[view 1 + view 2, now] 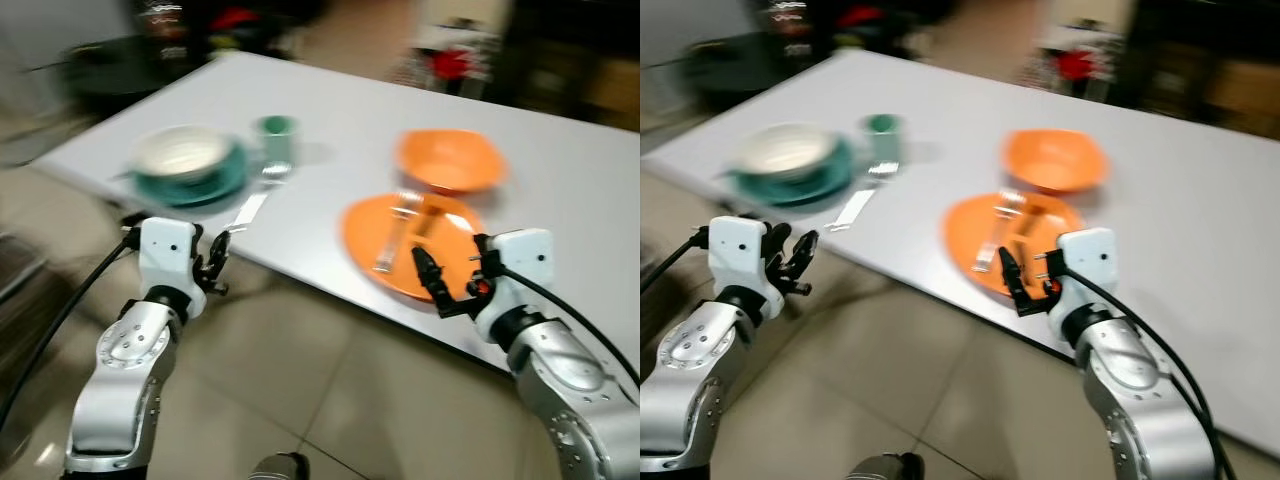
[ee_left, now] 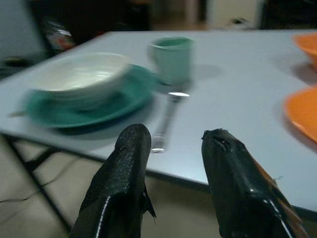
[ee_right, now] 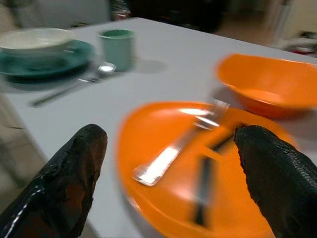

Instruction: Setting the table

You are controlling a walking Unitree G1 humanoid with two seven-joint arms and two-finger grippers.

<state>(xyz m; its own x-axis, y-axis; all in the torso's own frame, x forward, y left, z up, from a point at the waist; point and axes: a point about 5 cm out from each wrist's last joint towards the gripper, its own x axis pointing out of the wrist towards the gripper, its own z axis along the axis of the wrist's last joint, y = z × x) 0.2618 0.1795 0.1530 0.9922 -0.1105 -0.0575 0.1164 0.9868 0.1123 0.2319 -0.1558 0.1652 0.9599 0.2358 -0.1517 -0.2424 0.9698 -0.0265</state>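
A shiny metal fork [image 3: 174, 148] lies on the glossy round orange plastic plate [image 3: 163, 198], upon the smooth matt white table [image 1: 330, 110].

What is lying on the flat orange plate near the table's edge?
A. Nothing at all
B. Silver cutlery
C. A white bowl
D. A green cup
B: silver cutlery lies on the orange plate, seen between the right gripper's spread fingers; the green cup and white bowl sit farther left.
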